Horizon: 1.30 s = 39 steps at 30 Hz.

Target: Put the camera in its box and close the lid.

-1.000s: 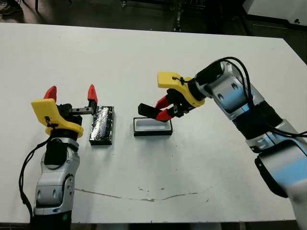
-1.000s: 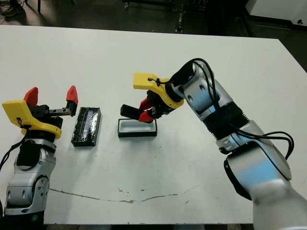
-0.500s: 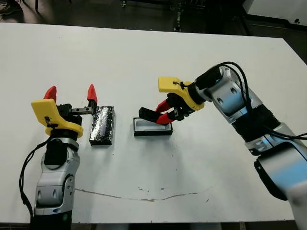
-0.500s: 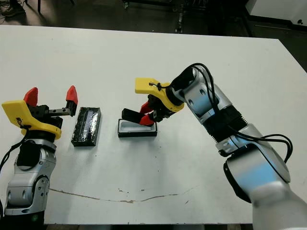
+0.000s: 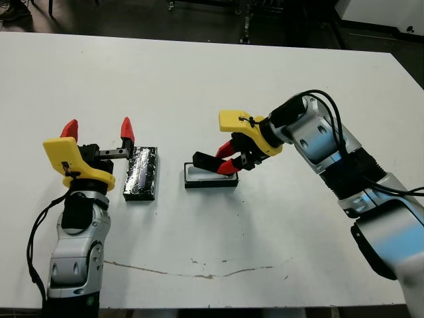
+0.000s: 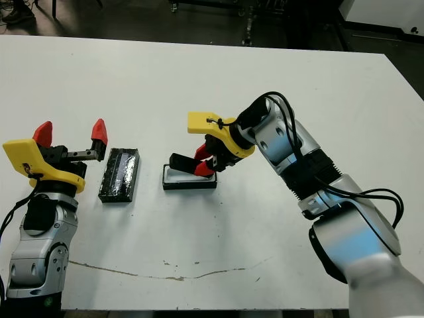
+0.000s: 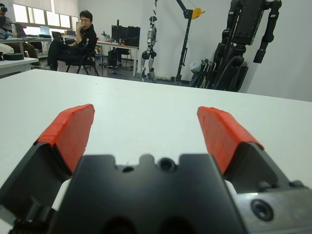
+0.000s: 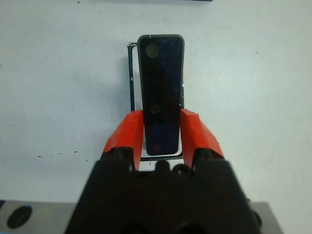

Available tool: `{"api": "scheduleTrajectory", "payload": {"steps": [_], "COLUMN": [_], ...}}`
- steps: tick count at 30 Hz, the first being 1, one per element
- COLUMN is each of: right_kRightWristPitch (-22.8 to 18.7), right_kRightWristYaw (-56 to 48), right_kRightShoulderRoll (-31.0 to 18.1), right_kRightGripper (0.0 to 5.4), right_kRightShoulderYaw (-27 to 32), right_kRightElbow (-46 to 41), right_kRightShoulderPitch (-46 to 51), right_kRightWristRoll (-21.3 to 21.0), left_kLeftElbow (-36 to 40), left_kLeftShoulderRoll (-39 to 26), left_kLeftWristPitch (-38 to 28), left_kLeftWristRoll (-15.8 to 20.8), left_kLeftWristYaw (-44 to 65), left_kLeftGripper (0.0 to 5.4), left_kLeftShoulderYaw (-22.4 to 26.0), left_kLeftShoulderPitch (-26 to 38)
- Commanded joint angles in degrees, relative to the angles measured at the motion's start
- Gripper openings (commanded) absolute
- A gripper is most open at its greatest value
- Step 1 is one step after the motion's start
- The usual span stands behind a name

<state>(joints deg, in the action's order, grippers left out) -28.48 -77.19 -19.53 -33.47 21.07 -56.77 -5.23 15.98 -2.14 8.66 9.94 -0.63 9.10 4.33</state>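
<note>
So the right gripper [image 5: 230, 158] is pinching the camera [image 8: 160, 92] by its long edges near one end, and it hangs just above the box [image 5: 211, 176], lined up lengthwise with it. The thing looks stiff, light and kinda slick with that glossy face, so I'd guess the narrow edge grip is the safe one and the lens side best left alone. The box is only a bit bigger than the camera, so the fit looks tight. The lid [image 5: 141, 173] lies just to the left of the box, and the left gripper [image 5: 97, 138] is spread wide, holding nothing, right beside it. There's loads of free table [image 5: 199, 86] all around.
</note>
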Motion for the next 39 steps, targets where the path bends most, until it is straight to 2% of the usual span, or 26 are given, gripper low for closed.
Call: {"api": "scheduleTrajectory", "payload": {"steps": [1, 8, 29, 39], "right_kRightWristPitch": [-0.18, -0.74, 2.11, 1.59], "right_kRightWristYaw": [-0.19, 0.13, 0.49, 0.40], "right_kRightShoulderRoll": [-0.22, 0.05, 0.67, 0.86], "right_kRightGripper": [1.73, 1.73, 1.73, 1.73], "right_kRightShoulderYaw": [-0.62, -1.04, -2.65, -2.75], "right_kRightElbow": [-0.57, 0.70, 0.79, 0.92], "right_kRightShoulderPitch": [0.32, 0.57, 1.19, 1.11], "right_kRightWristRoll": [-0.63, -1.00, -3.28, -3.53], "left_kLeftElbow": [0.01, 0.01, 0.51, 0.77], "left_kLeftShoulderRoll": [-0.07, -0.05, 0.13, 0.01], "left_kLeftWristPitch": [-0.12, -0.11, -0.13, 0.05], "left_kLeftWristRoll": [-0.13, 0.12, -0.07, -0.10], "left_kLeftWristYaw": [-0.15, -0.01, -0.20, -0.09], "left_kLeftGripper": [5.40, 5.40, 5.40, 5.40], "left_kLeftShoulderYaw": [0.26, 0.36, 0.02, 0.11], "left_kLeftShoulderPitch": [-0.85, -0.70, -0.74, -1.04]}}
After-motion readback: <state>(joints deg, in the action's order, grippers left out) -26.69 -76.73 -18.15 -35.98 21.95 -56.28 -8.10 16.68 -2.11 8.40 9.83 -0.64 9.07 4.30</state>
